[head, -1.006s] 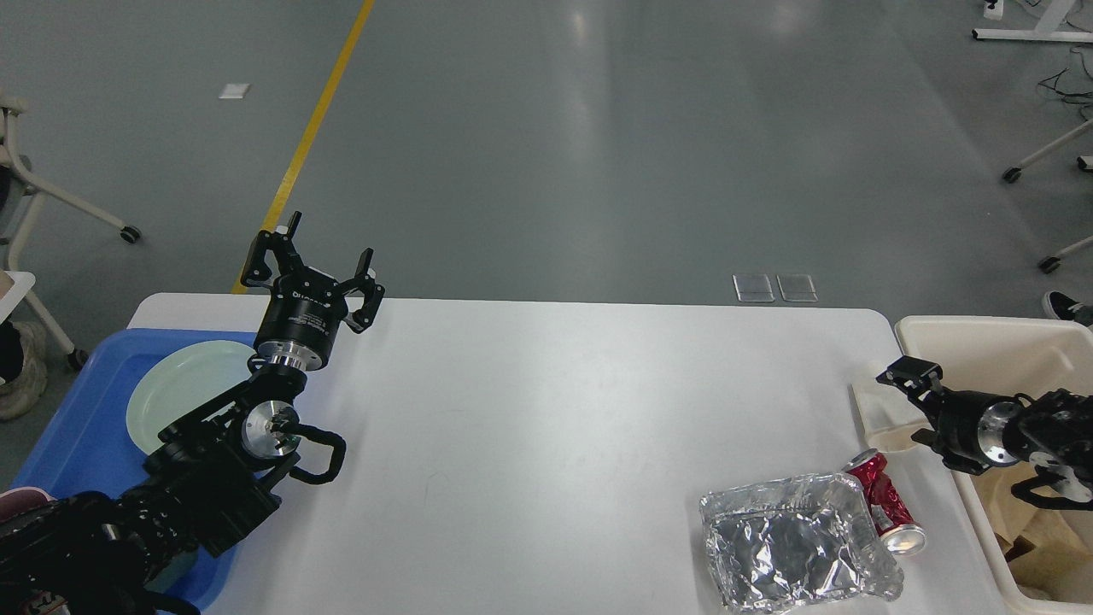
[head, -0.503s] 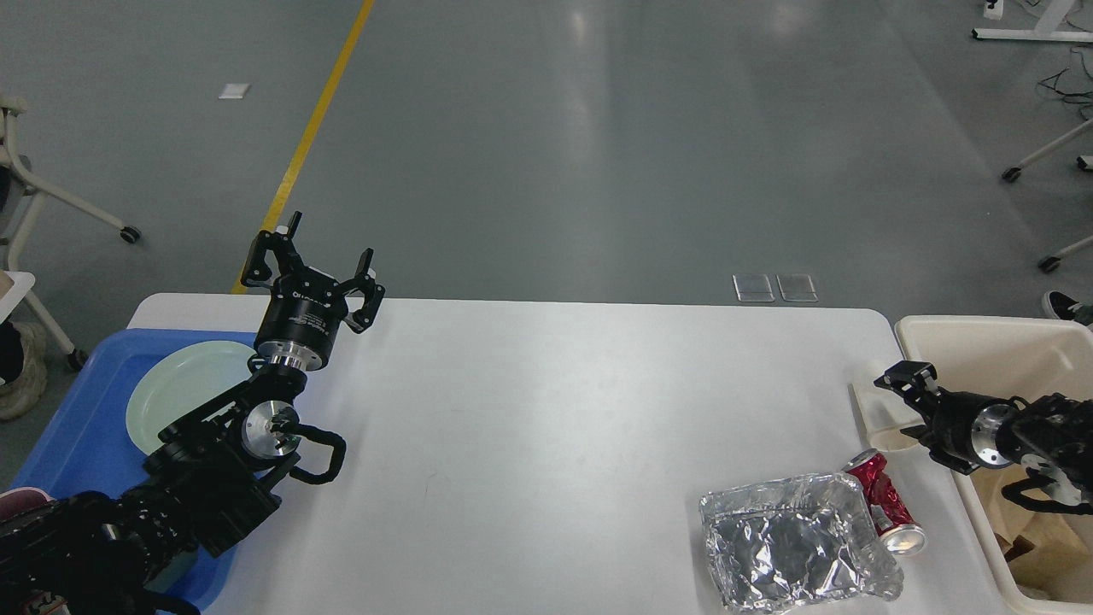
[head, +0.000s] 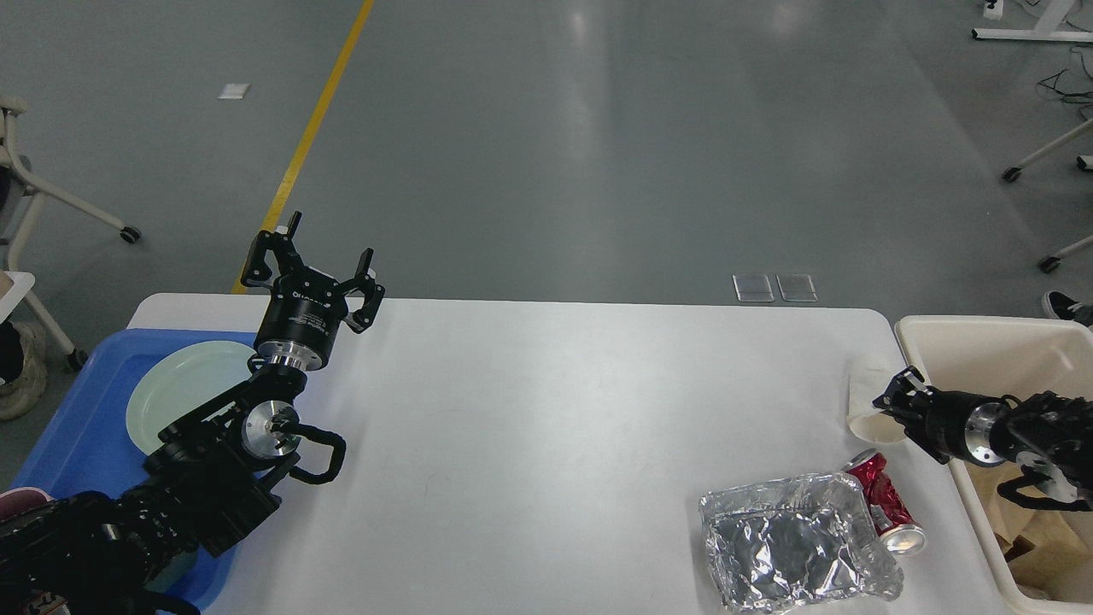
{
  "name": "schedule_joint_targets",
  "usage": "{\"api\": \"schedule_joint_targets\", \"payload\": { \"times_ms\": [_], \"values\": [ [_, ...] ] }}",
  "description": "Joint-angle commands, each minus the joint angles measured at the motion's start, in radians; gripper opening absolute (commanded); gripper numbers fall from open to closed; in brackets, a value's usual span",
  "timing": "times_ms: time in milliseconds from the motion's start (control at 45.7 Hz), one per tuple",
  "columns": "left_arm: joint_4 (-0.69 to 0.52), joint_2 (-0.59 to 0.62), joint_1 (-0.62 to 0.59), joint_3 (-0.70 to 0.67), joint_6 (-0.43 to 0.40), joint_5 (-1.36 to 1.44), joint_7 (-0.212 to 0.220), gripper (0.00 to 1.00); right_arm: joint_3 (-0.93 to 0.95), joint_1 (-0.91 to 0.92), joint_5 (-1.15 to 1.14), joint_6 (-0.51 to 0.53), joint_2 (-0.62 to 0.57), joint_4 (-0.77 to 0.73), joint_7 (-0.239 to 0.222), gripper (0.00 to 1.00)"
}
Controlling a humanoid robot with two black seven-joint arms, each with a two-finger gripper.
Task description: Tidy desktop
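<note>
Reaching over the table [head: 546, 410], the right gripper [head: 891, 401] touches a paper cup [head: 867, 389], jaws unclear; the left gripper [head: 312, 260] hovers, jaws released.

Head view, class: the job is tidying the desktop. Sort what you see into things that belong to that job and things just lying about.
Belongs to the job:
desktop
crumpled foil tray
crushed red can
cream paper cup
blue tray holding the pale green plate
cream bin

Just lying about:
yellow floor line
wheeled chair legs
</note>
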Motion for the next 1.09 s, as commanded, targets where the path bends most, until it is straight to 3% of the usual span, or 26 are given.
{"api": "schedule_joint_targets", "payload": {
  "times_ms": [0,109,263,459,613,810,1072],
  "values": [
    [0.000,0.000,0.000,0.001,0.000,0.000,0.001,0.97,-0.002,0.024,0.000,0.001,-0.003,0.001,0.000,0.00],
    [0.000,0.000,0.000,-0.001,0.000,0.000,-0.001,0.97,-0.012,0.064,-0.002,0.025,-0.014,0.003,0.000,0.00],
    [0.000,0.000,0.000,-0.001,0.000,0.000,-0.001,0.97,-0.086,0.166,-0.017,0.182,-0.099,0.016,-0.004,0.00],
    [0.000,0.000,0.000,0.001,0.000,0.000,0.001,0.97,-0.379,0.447,-0.140,0.409,-0.221,0.165,-0.002,0.00],
    [0.000,0.000,0.000,0.001,0.000,0.000,0.001,0.97,-0.578,0.656,-0.160,0.551,-0.236,0.226,-0.002,0.00],
    [0.000,0.000,0.000,-0.001,0.000,0.000,-0.001,0.97,-0.784,0.815,-0.163,0.562,-0.239,0.239,-0.002,0.00],
    [0.000,0.000,0.000,-0.001,0.000,0.000,-0.001,0.97,-0.959,0.802,-0.220,0.532,-0.255,0.153,-0.004,0.00]
  ]
}}
